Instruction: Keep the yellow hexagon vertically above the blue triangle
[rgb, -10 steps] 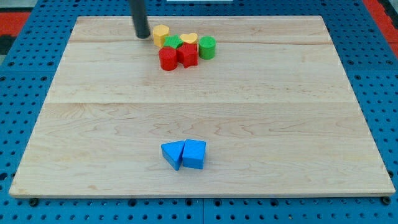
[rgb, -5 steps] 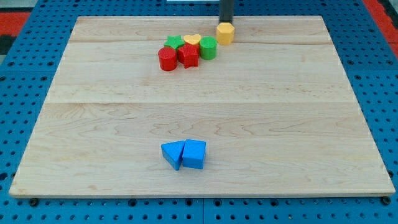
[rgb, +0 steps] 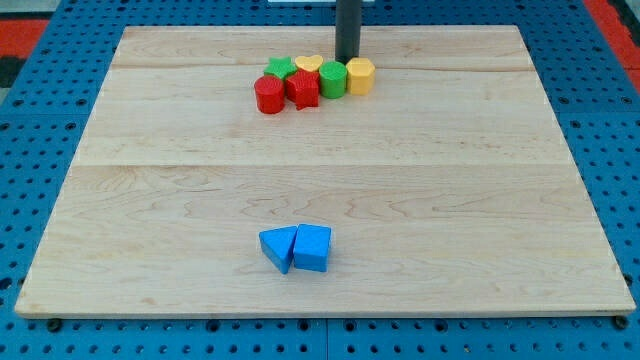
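Note:
The yellow hexagon (rgb: 360, 75) sits near the view's top, at the right end of a cluster of blocks, touching the green cylinder (rgb: 333, 78). My tip (rgb: 347, 59) rests just above and to the left of the hexagon, close to its top edge. The blue triangle (rgb: 277, 247) lies near the view's bottom, left of centre, touching a second blue block (rgb: 312, 247) on its right. The hexagon stands higher in the view than the triangle and well to its right.
The cluster also holds a green star (rgb: 280, 68), a yellow heart (rgb: 309, 65), a red cylinder (rgb: 268, 95) and a red block (rgb: 302, 89). The wooden board (rgb: 150, 200) lies on a blue pegboard.
The yellow hexagon went from the cluster's left end to its right, then down against the green cylinder. My tip moved from the left to above the hexagon.

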